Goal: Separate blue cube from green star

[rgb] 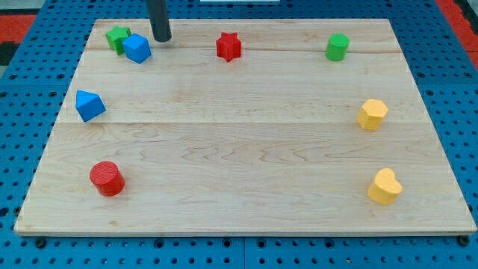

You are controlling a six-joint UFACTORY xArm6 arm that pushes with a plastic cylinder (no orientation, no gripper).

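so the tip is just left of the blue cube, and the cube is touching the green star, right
Not quite: the camera view shows my tip just to the view's right of the blue cube, not left. The cube does sit against the green star.

A pale, streaky-grained wooden board (246, 157) on a blue perforated table (22, 82) carries a blue cube (137, 48), green star (116, 37), red star (228, 46), green cylinder (337, 47), second blue block (89, 105), red cylinder (107, 178) and two yellow blocks (372, 114) (385, 187), under a dark rod (160, 19).
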